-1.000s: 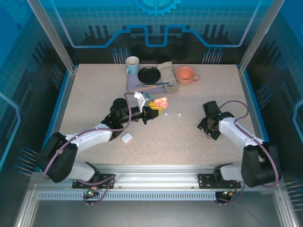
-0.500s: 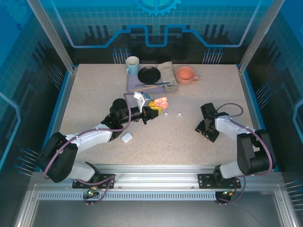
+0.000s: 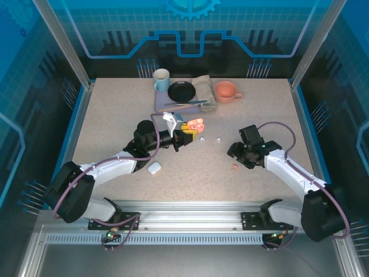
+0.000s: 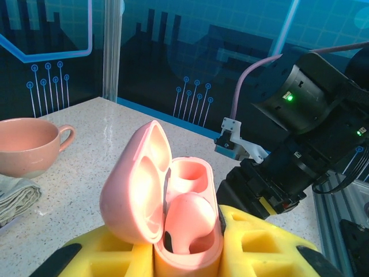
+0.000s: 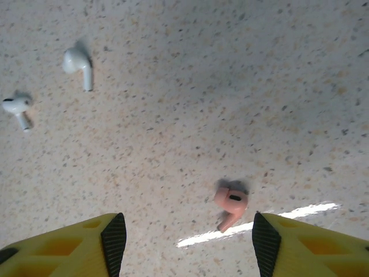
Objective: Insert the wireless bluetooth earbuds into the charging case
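Your left tool (image 4: pixel 190 262) is clamped on the pink charging case (image 4: pixel 138 190). It holds the case upright with the lid swung open, and one salmon-pink earbud (image 4: pixel 185 222) is seated inside. Your right tool (image 5: pixel 189 242) stands with its jaws apart and grips nothing. The second pink earbud (image 5: pixel 230 203) lies loose on the worktop (image 5: pixel 242 86), between and just ahead of the yellow fingers (image 5: pixel 69 245), touching neither. Farther out toward the left arm lie a white earbud (image 5: pixel 78 62) and, near it, a second white earbud (image 5: pixel 16 107). That makes four buds in all: two pink, two white. You have two cases: the pink one and a shut white case (image 3: pixel 154 168) beside the left forearm. Along the far edge sit one mug (image 3: pixel 161 79), one black plate (image 3: pixel 181 90), one cloth (image 3: pixel 203 86) and one salmon cup (image 3: pixel 226 91). Since a second ago your right arm has swung inward toward the middle of the worktop, and the left arm has not shifted. The left arm reaches forward, high above the worktop, from its base. The right arm is bent at the elbow, with the wrist pitched down at the worktop.
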